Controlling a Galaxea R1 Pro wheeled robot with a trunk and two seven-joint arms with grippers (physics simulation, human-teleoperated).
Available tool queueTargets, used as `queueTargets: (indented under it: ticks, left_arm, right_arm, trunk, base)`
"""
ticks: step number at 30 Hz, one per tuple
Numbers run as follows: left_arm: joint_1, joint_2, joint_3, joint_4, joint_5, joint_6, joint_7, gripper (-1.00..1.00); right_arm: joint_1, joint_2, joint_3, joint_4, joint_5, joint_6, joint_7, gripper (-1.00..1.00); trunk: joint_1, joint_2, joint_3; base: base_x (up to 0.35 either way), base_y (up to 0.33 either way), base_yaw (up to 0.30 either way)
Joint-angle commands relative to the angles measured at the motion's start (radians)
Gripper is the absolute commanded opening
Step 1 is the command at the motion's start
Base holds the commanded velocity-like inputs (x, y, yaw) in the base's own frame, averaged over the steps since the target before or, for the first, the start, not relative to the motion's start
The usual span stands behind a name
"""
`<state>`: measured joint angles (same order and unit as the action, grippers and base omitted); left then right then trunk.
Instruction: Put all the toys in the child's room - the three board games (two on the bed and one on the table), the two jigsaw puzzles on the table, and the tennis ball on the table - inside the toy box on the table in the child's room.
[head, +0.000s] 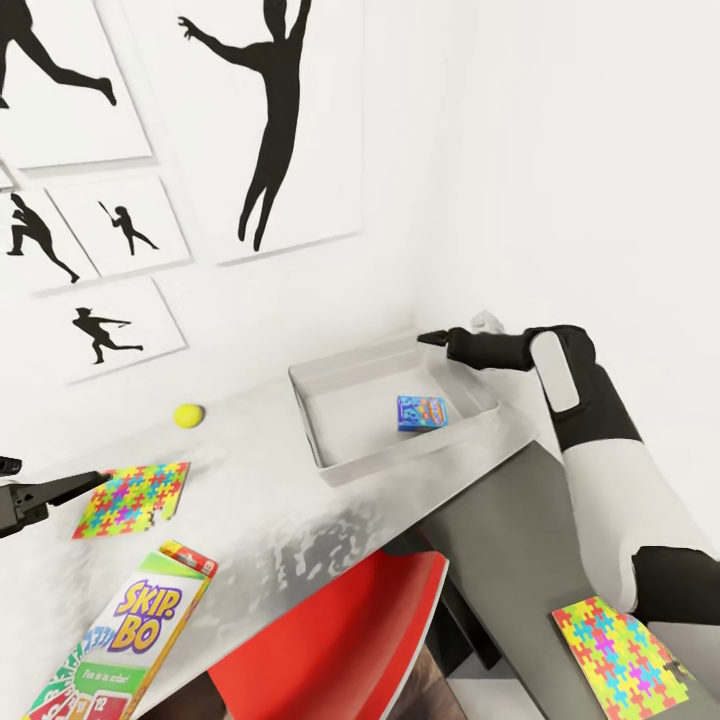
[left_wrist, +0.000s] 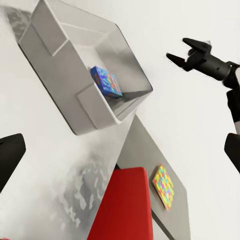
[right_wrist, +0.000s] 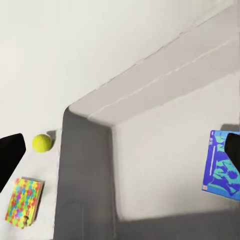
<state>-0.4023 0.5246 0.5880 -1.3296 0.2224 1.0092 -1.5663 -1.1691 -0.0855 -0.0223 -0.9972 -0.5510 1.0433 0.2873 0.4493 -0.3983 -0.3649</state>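
Your right gripper (head: 432, 340) hung over the far rim of the toy box (head: 330, 468), its fingers apart and holding nothing. A blue game (head: 421, 412) already lay inside the box, near the right-hand wall. That drop looked finished, so the step in hand was, as I judged it, pulling the right arm clear and fetching the next toy.

Your left gripper (head: 50, 492) sat low at the left edge of the table (head: 250, 500), pointing at the nearer puzzle (head: 132, 496). From the head view I could not tell whether its fingers were spread or closed; the left wrist view caught a dark sliver of each, at opposite edges.

The ball (head: 188, 415) rested on the table between the puzzle and the box, close to the wall. The Skip-Bo game (head: 120, 640) lay at the table's near edge. A second puzzle (head: 620, 650) sat on the darker surface, just beside your right forearm.

To do this well, you needed to lift the right arm straight up before swinging it, so the forearm would not sweep that second puzzle off. The thin puzzle by the left gripper probably called for a low, flat approach, sliding it towards an edge to get a finger under it. The ball would likely roll if nudged.
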Motion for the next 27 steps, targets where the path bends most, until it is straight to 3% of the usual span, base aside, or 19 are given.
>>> queueTargets:
  ticks: [1, 6, 10, 14, 19, 23, 27]
  left_arm:
    - [0.0, 0.0, 0.006, 0.0, -0.001, 0.01, -0.005, 1.0]
    - [0.001, 0.001, 0.045, 0.001, -0.003, 0.01, -0.005, 1.0]
    - [0.005, 0.005, 0.065, 0.001, -0.003, 0.009, -0.005, 1.0]
    - [0.008, 0.005, 0.075, 0.001, -0.003, 0.009, -0.005, 1.0]
    - [0.015, -0.001, 0.08, 0.003, -0.002, -0.019, -0.005, 1.0]
    - [0.021, -0.005, 0.081, 0.016, 0.0, -0.059, -0.005, 1.0]
    - [0.033, -0.008, 0.082, 0.057, 0.0, -0.091, -0.005, 1.0]
  right_arm:
    - [0.007, 0.0, -0.002, -0.019, 0.009, 0.004, 0.018, 1.0]
    - [0.086, -0.007, -0.007, -0.144, -0.007, 0.004, 0.089, 1.0]
    - [0.215, -0.012, -0.019, -0.277, -0.103, 0.004, 0.203, 1.0]
    - [0.327, -0.018, -0.025, -0.367, -0.185, 0.004, 0.249, 1.0]
    - [0.532, -0.059, -0.045, -0.51, -0.27, 0.004, 0.295, 1.0]
    - [0.688, -0.066, -0.091, -0.554, -0.326, -0.023, 0.436, 1.0]
    - [0.842, -0.073, -0.123, -0.566, -0.343, -0.177, 0.625, 1.0]
  trunk:
    - [0.001, -0.002, 0.0]
    - [0.001, -0.002, 0.008]
    - [0.001, -0.002, 0.014]
    - [0.001, -0.002, 0.021]
    - [0.001, -0.002, 0.029]
    - [0.001, -0.002, 0.036]
    - [0.001, -0.002, 0.042]
  base:
    - [0.0, 0.0, 0.0]
    - [0.0, 0.0, 0.0]
    - [0.0, 0.0, 0.0]
    - [0.0, 0.0, 0.0]
    - [0.0, 0.0, 0.0]
    - [0.0, 0.0, 0.0]
    - [0.0, 0.0, 0.0]
